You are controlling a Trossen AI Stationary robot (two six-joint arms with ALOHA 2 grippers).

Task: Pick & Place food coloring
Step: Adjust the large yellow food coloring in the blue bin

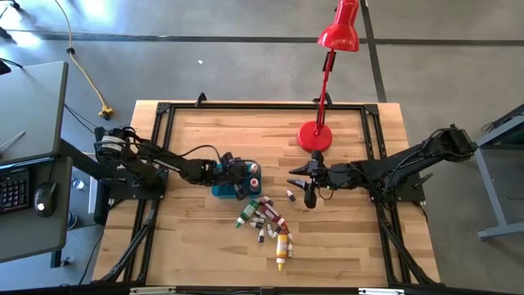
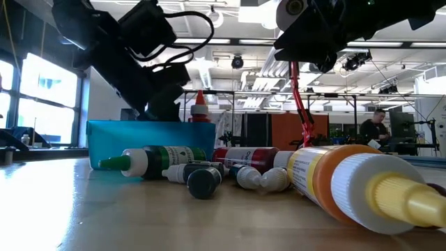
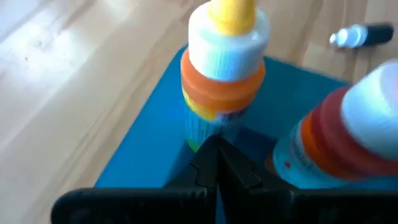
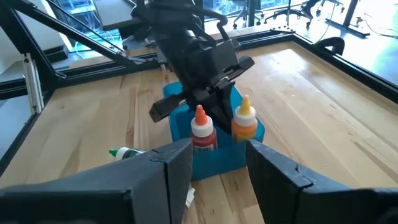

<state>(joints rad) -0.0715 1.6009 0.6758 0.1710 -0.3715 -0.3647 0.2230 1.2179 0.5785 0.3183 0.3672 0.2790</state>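
A teal-blue tub [image 1: 221, 191] stands left of the table's middle. Upright in it are an orange bottle with a yellow tip [image 3: 221, 68] [image 4: 244, 121] and a red bottle with a white cap [image 3: 336, 137] [image 4: 200, 130]. My left gripper [image 3: 214, 152] [image 4: 214, 96] hangs over the tub, shut, with its tips low beside the orange bottle. Several more bottles [image 1: 264, 217] lie in a pile on the wood near the tub, among them a large yellow-orange one [image 1: 282, 246] [image 2: 355, 185]. My right gripper [image 4: 217, 168] [image 1: 296, 179] hovers open to the right of the tub, holding nothing. My left gripper's shut fingertips [image 3: 208, 155] come from above, slanting down, to the lower part of the orange bottle [image 3: 211, 124], which stands in the tub. Whether they touch it, I cannot tell.
A red desk lamp stands with its base [image 1: 313, 136] on the far right part of the table, close behind my right arm. A small dark bottle [image 1: 291, 195] lies alone under my right gripper. Black rails frame the wood. Bare wood spreads toward the near edge on both sides.
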